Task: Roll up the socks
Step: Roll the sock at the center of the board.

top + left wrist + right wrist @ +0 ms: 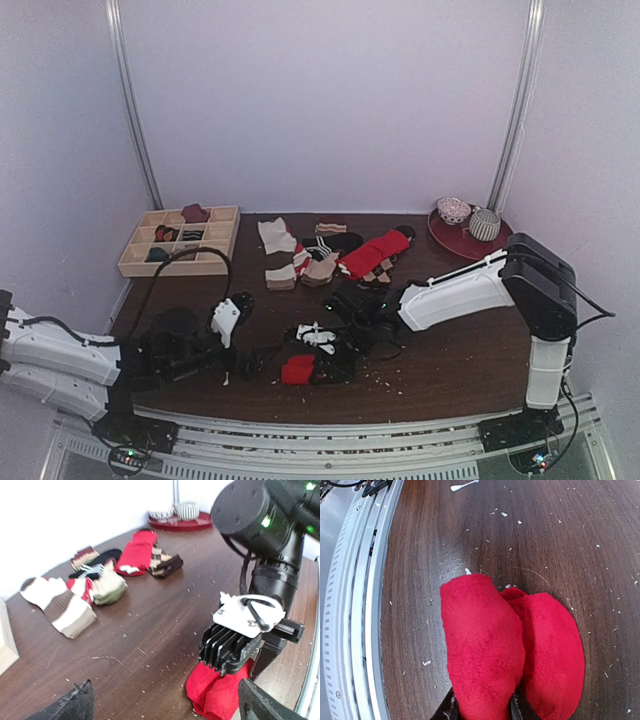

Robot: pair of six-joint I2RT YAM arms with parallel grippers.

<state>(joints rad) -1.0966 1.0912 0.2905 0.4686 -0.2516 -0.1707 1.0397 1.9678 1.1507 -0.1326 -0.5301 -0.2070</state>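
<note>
The socks [505, 650] are showing matt, textured red knit cloth. The table [560, 540] is showing dark wood grain, smooth and faintly shiny. The rail [355, 610] is looking like pale, smooth metal.

Top view high over table [455, 355]; wrist views close; all share red sock roll [298, 369].

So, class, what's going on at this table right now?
The right gripper is pinching a red sock roll that rests on the dark wooden table, close to its near edge. The left gripper is open beside it and holds nothing. Only red fabric shows in the roll, so whether a second sock is tucked inside cannot be told. Other loose socks lie at the back, next to a divided wooden tray.
</note>
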